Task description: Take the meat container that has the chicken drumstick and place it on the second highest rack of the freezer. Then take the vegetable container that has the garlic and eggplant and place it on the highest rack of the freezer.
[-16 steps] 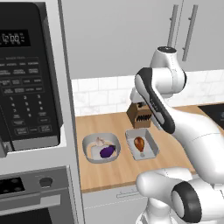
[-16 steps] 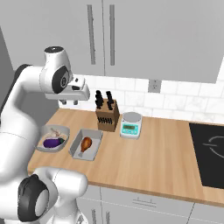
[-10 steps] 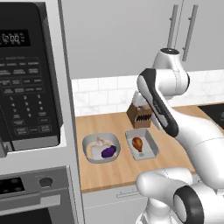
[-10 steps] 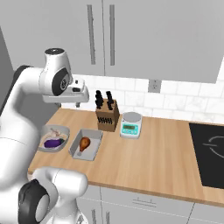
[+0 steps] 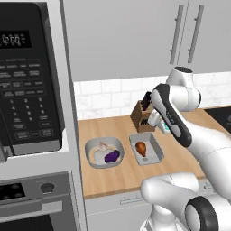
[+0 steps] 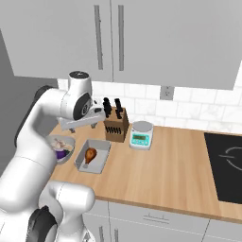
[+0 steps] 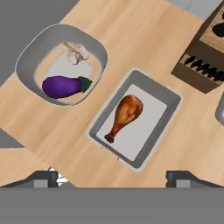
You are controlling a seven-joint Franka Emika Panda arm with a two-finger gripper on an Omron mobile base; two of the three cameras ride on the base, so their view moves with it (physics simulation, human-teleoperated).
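Observation:
The meat container (image 7: 170,98) is a shallow grey tray lying on the wooden counter, with the chicken drumstick (image 7: 124,114) inside it. My gripper (image 7: 113,177) hangs above the tray's near edge, open wide with nothing between its fingers. To the tray's left stands the rounded grey bowl (image 7: 103,52) holding the eggplant (image 7: 64,85) and the garlic (image 7: 77,53). The base views show the tray (image 5: 155,140) (image 6: 101,146), drumstick (image 5: 141,147) (image 6: 89,154), bowl (image 5: 92,145) (image 6: 68,141) and eggplant (image 5: 112,156) side by side under my arm. The freezer is out of view.
A knife block (image 5: 142,116) (image 6: 116,125) stands just behind the tray, with a kitchen scale (image 6: 141,134) to its right. A microwave (image 5: 27,76) over an oven (image 5: 31,198) walls off the left. A black cooktop (image 6: 224,160) lies far right. Upper cabinets hang above.
My arm's upper joint has sunk lower and swung a little to the right, over the containers. The tray and the bowl have not moved.

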